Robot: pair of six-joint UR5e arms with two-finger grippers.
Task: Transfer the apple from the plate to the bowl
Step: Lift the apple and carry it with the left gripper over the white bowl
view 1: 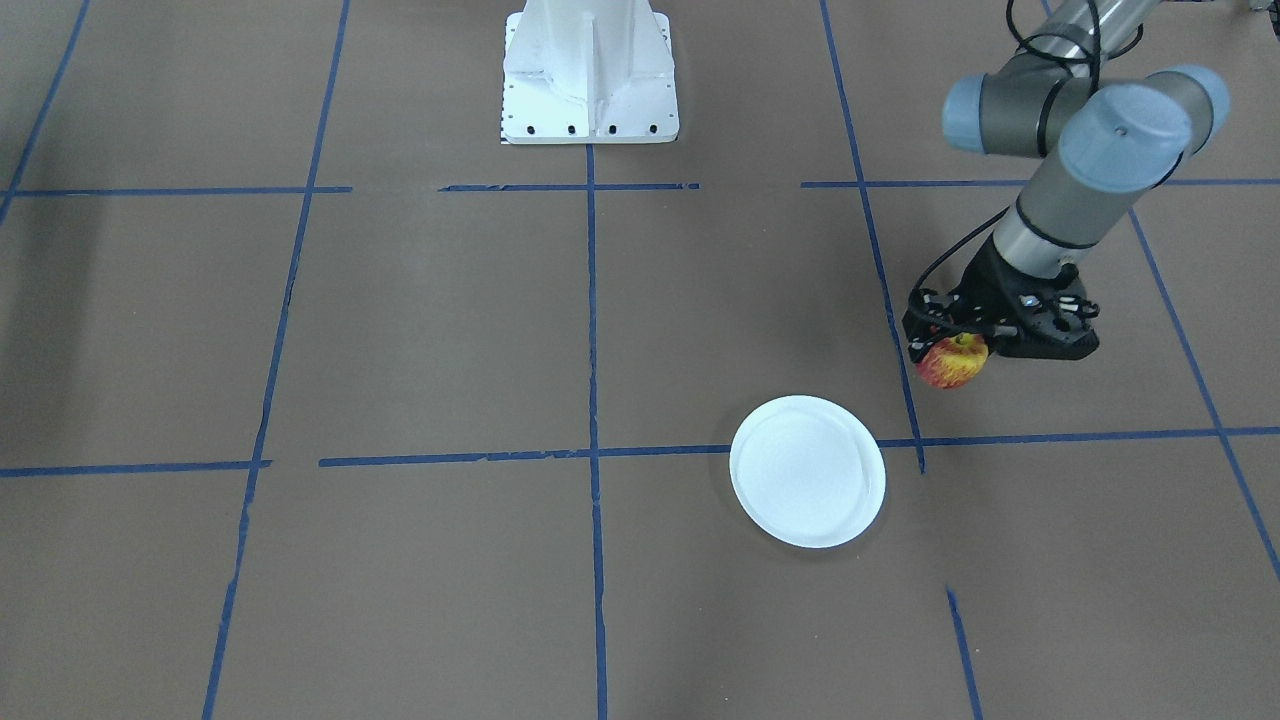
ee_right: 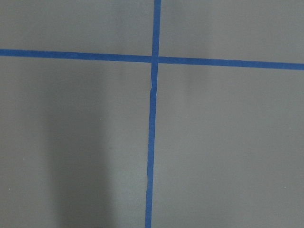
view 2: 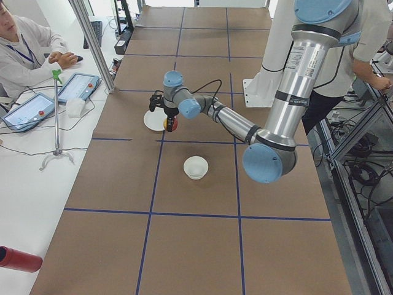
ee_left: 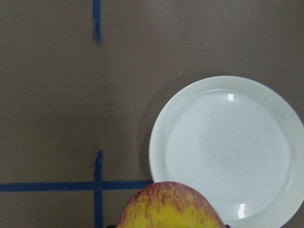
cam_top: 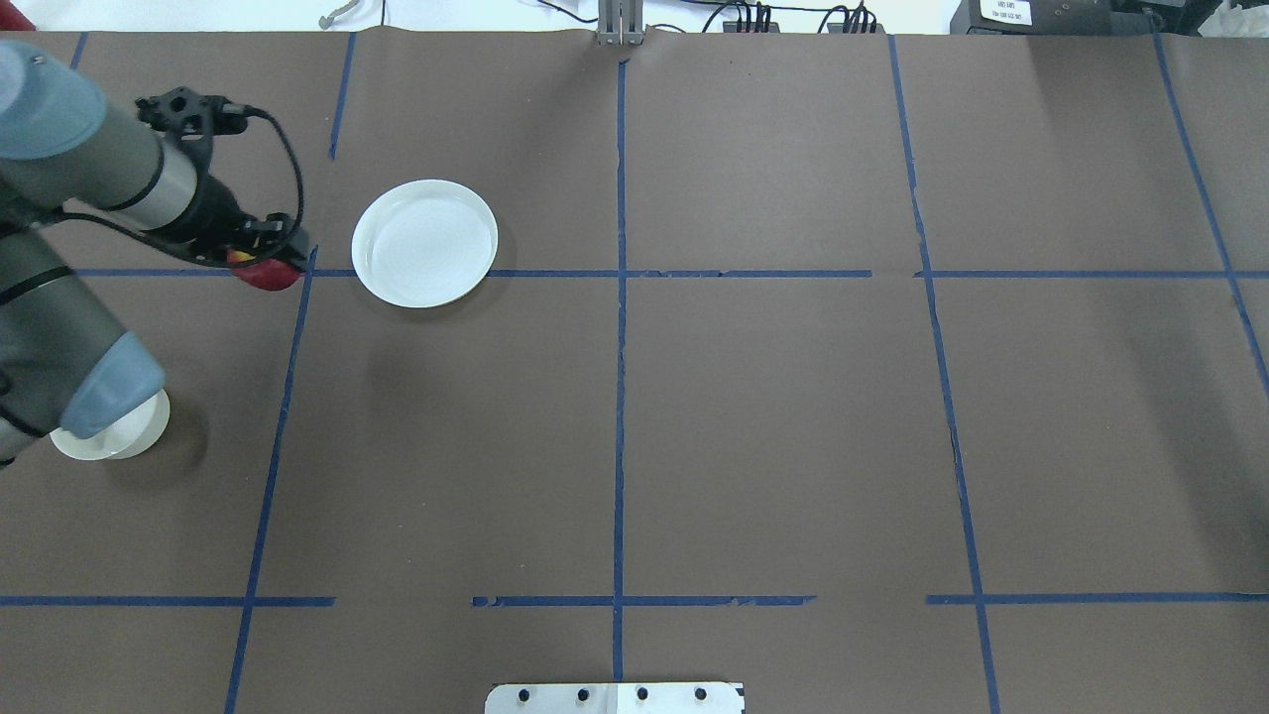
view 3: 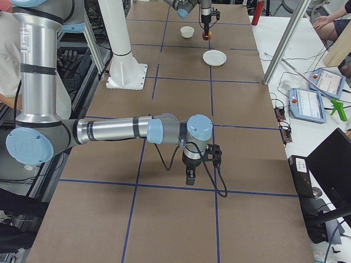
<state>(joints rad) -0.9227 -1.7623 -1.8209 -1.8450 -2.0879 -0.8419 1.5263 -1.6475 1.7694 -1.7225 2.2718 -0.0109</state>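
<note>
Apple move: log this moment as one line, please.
left gripper: shut on apple | apple: off plate | plate: empty | bowl: empty

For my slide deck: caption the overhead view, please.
Left gripper holds the apple beside the bare plate; the bowl waits, part-hidden, nearer the camera.

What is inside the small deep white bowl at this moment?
From the left side view the small deep white bowl looks empty. Overhead, the left arm's blue elbow cap covers most of it. The red-yellow apple is held in the left gripper.
</note>
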